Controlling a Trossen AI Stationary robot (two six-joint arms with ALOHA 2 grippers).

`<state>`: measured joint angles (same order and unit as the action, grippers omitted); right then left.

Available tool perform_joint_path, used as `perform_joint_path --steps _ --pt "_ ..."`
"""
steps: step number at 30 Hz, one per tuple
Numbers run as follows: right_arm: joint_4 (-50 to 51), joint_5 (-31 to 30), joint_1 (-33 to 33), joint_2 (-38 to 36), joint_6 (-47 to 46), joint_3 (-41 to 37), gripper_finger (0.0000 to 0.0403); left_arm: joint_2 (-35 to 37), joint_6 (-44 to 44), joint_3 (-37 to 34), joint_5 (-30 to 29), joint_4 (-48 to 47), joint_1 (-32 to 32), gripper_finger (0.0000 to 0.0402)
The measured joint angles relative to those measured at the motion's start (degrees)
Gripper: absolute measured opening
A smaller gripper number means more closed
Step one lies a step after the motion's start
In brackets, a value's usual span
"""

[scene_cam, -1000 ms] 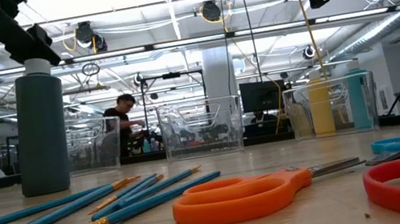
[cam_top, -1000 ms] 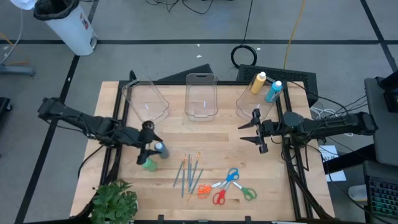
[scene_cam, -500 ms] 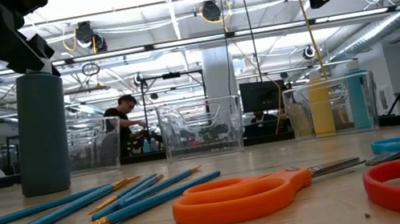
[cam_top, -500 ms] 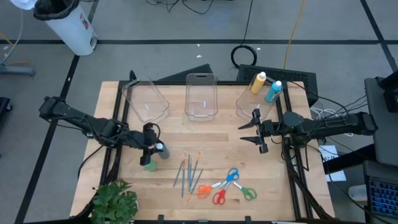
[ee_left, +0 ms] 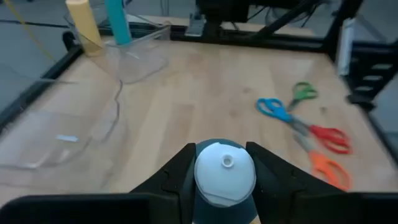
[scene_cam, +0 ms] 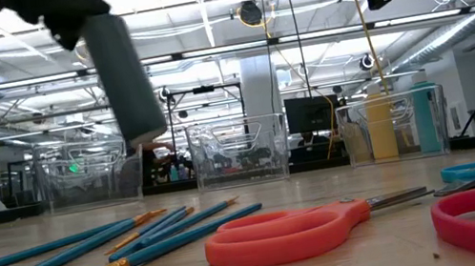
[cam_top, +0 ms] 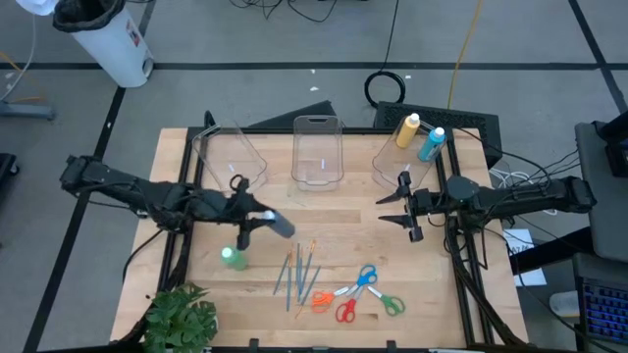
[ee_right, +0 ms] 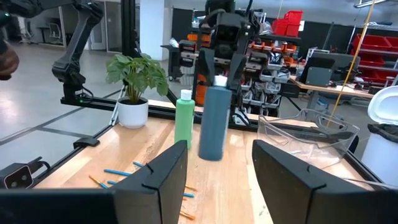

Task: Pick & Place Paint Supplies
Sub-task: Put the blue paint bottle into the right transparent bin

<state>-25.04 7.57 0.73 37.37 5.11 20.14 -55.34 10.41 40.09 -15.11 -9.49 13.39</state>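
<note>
Carrying the grey-blue bottle (cam_top: 282, 226) is the step you are in: the left gripper (cam_top: 257, 220) has its jaws closed on the bottle just under its white cap (ee_left: 224, 172), and the bottle hangs clear of the desk (cam_top: 432, 294), tilted, just left of the desk's middle. The green bottle (cam_top: 233, 257) stands alone on the desk, near-left of the carried one, close to the plant (cam_top: 181, 316).

Your next move, as I judge it, is to take the bottle a little right and set it down upright on the middle of the desk before you let go.

The brushes (cam_top: 297, 274) and scissors (cam_top: 355, 295) lie untouched on the near middle of the desk.

The right gripper (cam_top: 402, 206) waits right of centre, jaws wide and holding nothing.

You will find no label or writing legible on the bottles or bins.
</note>
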Motion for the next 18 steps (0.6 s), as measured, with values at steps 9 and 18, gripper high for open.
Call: perform_joint_path --steps 9,18 --pt "-0.4 0.0 0.0 0.0 -1.3 0.0 0.0171 -16.2 -3.3 9.1 6.6 1.7 -6.8 0.0121" --pt "-0.4 0.0 0.0 0.0 -1.4 0.0 0.0171 -30.9 -10.2 17.9 8.6 1.8 -8.0 0.0121"
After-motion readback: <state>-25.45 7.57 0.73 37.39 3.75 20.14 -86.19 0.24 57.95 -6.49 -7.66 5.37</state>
